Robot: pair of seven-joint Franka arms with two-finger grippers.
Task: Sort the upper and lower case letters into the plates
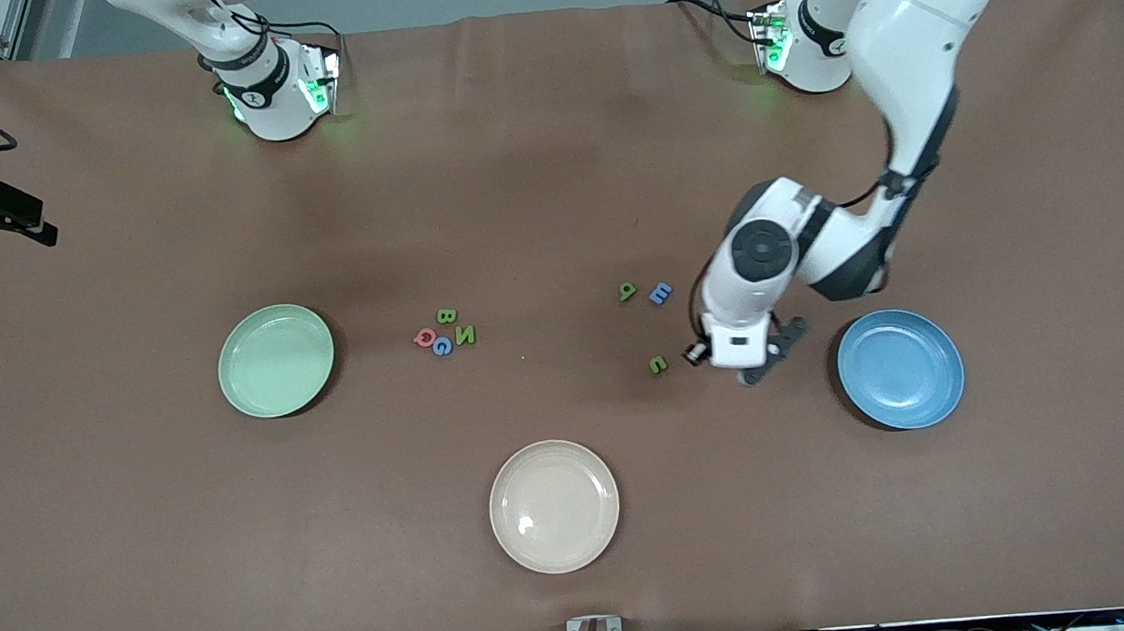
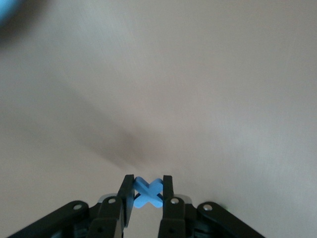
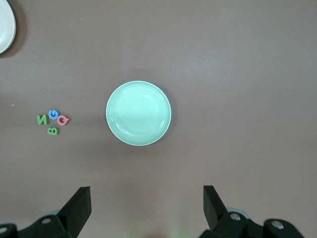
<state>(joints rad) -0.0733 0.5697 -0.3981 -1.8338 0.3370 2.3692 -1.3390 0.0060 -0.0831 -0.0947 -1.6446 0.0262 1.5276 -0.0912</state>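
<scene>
blue x letter (image 2: 147, 192) | clamped between left gripper (image 2: 147, 196) jaws

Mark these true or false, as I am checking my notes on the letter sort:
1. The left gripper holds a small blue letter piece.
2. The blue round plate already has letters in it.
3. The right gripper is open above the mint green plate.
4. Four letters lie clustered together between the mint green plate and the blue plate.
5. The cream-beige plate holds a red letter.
1. True: the left gripper is shut on a small blue x-shaped letter piece.
2. False: the blue round plate holds nothing.
3. True: the right gripper is open above the mint green plate.
4. True: the four-letter cluster lies there.
5. False: the cream-beige plate holds nothing.
</scene>
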